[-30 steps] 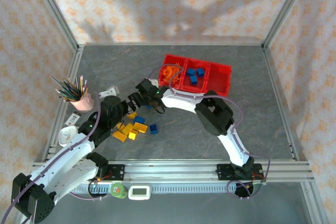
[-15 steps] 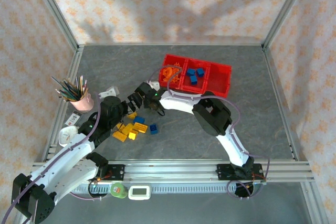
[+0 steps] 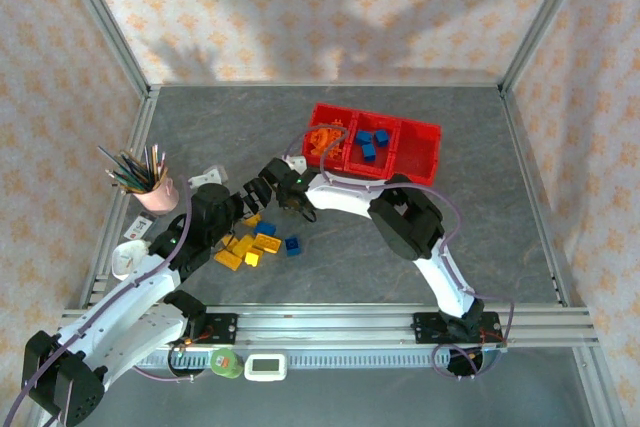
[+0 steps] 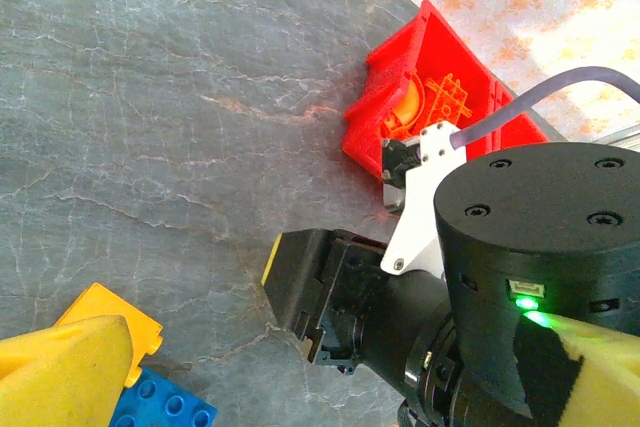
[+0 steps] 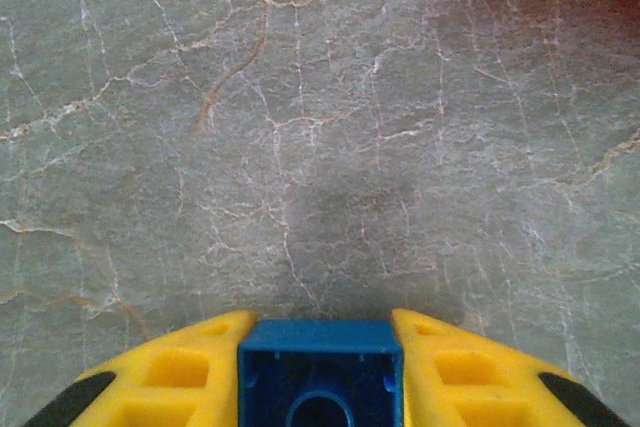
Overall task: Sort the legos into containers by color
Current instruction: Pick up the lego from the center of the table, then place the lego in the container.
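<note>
My right gripper [image 5: 320, 347] is shut on a blue lego [image 5: 320, 372], whose hollow underside faces the camera, just above the bare grey table. Seen from above, the right gripper [image 3: 260, 190] is left of the red containers [image 3: 432, 132]. The containers hold orange legos [image 3: 325, 139] in the left bin and blue legos [image 3: 372, 142] in the middle one. My left gripper [image 3: 238, 211] stands open beside the right one, over loose yellow legos [image 3: 240, 249] and blue legos [image 3: 292, 245]. In the left wrist view its yellow fingers [image 4: 60, 372] frame the right wrist.
A pink cup of pencils [image 3: 150, 189] stands at the left edge with small white items [image 3: 130, 257] near it. A green roll [image 3: 226, 362] and a white device [image 3: 266, 367] sit on the front rail. Metal frame posts border the table.
The right arm's forearm and elbow have shifted slightly to the left. The loose legos on the table lie as before, and the left arm has hardly moved.
</note>
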